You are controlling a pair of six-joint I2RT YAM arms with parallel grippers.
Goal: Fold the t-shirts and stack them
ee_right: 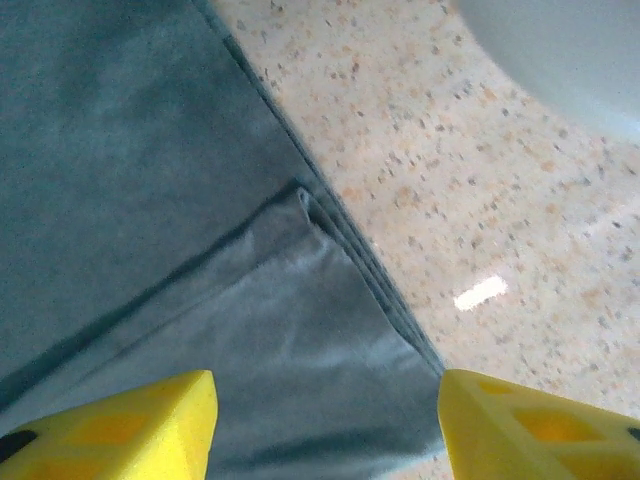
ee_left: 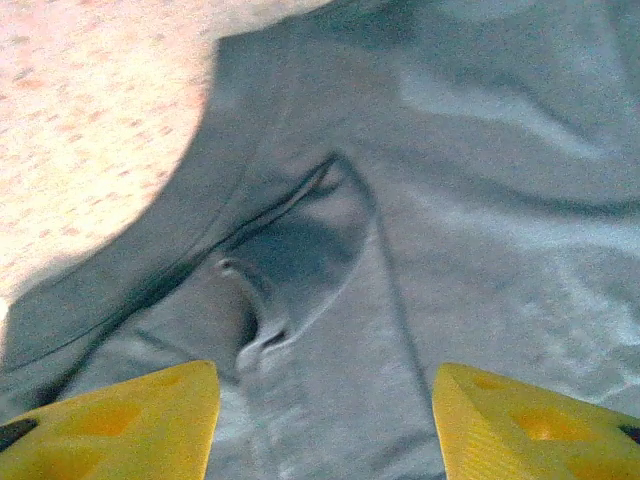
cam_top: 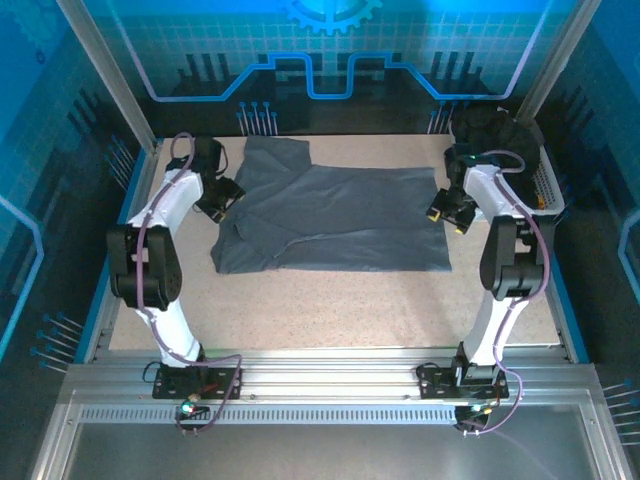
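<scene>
Both my arms, bases at the near edge. My left arm [cam_top: 150, 262] reaches forward, elbow raised, with the left gripper [cam_top: 222, 199] tilted down and inward, its yellow fingers [ee_left: 120, 425] spread wide. My right arm [cam_top: 510, 255] mirrors it; the right gripper [cam_top: 448, 212] faces inward, its fingers [ee_right: 540, 425] well parted.
</scene>
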